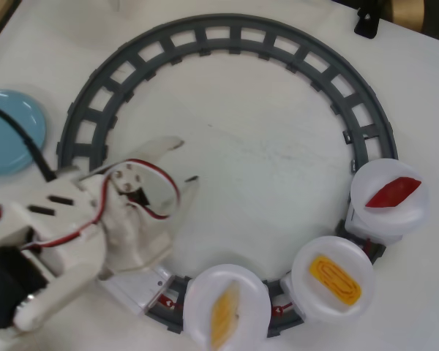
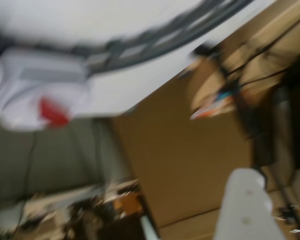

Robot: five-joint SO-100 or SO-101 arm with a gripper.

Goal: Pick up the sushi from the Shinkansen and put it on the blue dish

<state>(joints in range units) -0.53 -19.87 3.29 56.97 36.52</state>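
In the overhead view the sushi [image 1: 393,192], a dark-red pointed sliver, lay flat on the round white plate of the Shinkansen [image 1: 380,219] car farthest right, well apart from the gripper [image 1: 184,161], far to its right and slightly lower. The train's white body was mostly hidden under its plates and the arm, curving along the bottom of the picture below the gripper. The blue dish [image 1: 11,131], round, light blue and bare, lay left of the gripper at the picture's edge. The blurred wrist view showed the sushi [image 2: 52,112] as a red smear on white.

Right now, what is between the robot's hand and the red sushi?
In the overhead view, only bare white table inside the track ring lies between the hand and the red sushi on its white plate.
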